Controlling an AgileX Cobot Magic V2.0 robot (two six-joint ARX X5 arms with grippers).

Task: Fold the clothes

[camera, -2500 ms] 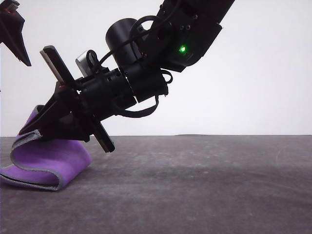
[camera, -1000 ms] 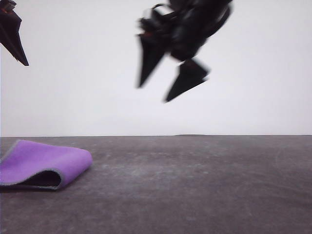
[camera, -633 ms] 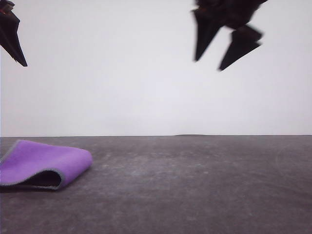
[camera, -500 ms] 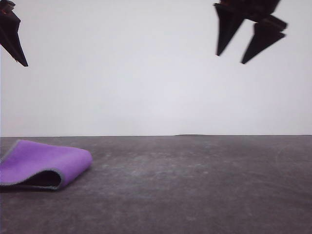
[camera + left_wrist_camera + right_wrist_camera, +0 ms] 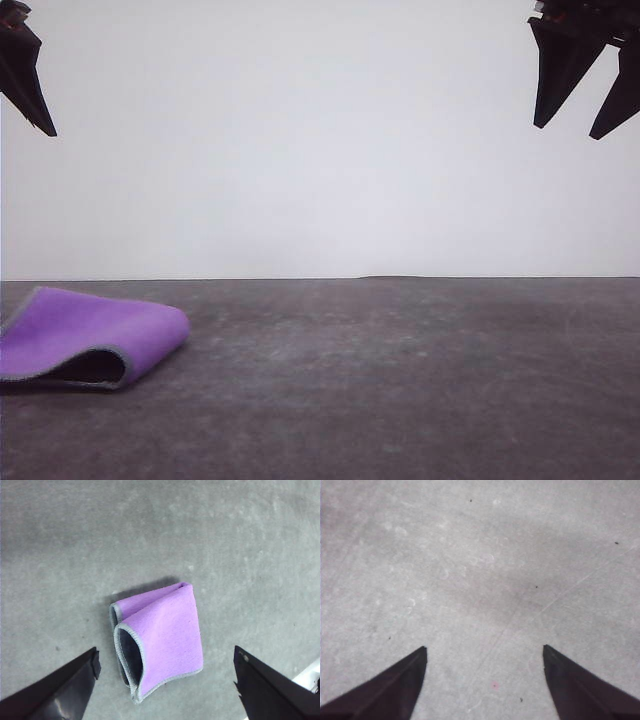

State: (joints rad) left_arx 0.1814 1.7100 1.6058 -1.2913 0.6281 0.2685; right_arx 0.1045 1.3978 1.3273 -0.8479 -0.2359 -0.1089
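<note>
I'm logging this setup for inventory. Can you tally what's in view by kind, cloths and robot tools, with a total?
Cloths: 1, the folded purple cloth with a grey edge, lying on the table.
Tools: 2, the left tool open above the cloth, and the right tool open, raised over bare table.
Total: 3

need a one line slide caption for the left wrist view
Folded purple cloth lies on the grey table, dark inner face showing at its open edge, below the open left gripper.
</note>
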